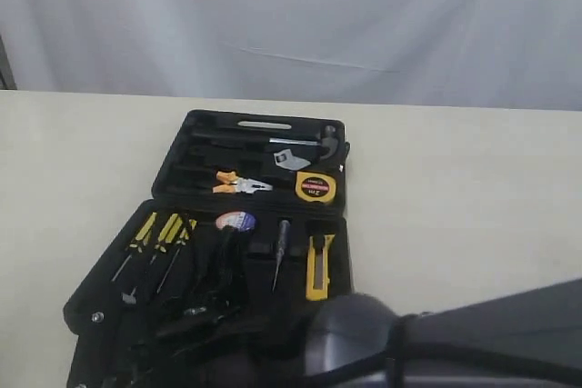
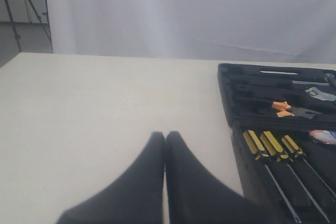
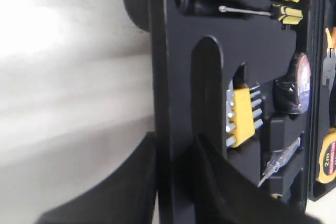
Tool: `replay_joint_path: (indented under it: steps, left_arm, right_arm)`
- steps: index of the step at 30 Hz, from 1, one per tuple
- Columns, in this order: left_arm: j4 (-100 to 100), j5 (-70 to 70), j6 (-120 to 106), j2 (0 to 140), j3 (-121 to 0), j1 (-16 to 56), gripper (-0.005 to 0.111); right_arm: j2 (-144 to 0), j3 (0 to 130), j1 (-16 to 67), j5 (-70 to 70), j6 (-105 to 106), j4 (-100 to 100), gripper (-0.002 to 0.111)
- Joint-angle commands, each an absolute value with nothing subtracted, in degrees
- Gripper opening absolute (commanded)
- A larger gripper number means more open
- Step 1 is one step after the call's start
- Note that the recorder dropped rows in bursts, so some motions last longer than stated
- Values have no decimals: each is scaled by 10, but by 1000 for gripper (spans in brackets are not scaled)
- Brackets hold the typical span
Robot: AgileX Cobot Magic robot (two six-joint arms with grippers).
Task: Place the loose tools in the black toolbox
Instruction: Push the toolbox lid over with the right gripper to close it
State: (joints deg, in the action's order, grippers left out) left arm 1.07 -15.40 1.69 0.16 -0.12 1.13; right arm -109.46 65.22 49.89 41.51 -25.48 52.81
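The black toolbox (image 1: 250,124) lies open on the table. The orange-and-black pliers (image 1: 238,184) and the yellow tape measure (image 1: 316,187) rest in its far half. The near half holds the dark tape roll (image 1: 235,221) and the yellow utility knife (image 1: 317,265). My right gripper (image 3: 173,137) straddles the near half's outer rim (image 3: 173,51), one finger outside and one inside, shut on it. The tape roll (image 3: 299,83) and tape measure (image 3: 326,157) show beyond. My left gripper (image 2: 165,136) is shut on nothing, over bare table beside the box (image 2: 227,93).
Yellow-and-black screwdrivers (image 1: 155,238) and a yellow-holdered hex key set (image 3: 242,116) sit in the near half. A hammer (image 1: 318,141), a wrench (image 1: 291,160) and a test pen (image 1: 282,247) are also stowed. My right arm (image 1: 455,343) covers the near right corner of the exterior view.
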Motion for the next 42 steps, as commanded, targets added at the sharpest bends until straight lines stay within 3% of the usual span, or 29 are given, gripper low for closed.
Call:
replay_joint_path:
  steps: [1,10,22,29,37,42]
  left_arm:
    - [12,-154,17,0,0,12,0]
    - [12,-154,17,0,0,12,0]
    - [12,-154,17,0,0,12,0]
    - [12,-154,17,0,0,12,0]
    - [12,-154,17,0,0,12,0]
    - [12,-154,17,0,0,12,0]
  right_arm:
    - [-1037,652,504,429,-170,410,-1]
    - [-926,655,539,522,-44,357,-1]
    - [-899,818,525,637,129,285,-1]
    - [-940,880,417,629,185,270,-1]
    - [-1005,889,244,578,333,74,-1]
    - [-1102,889,160,462,358,73,-1]
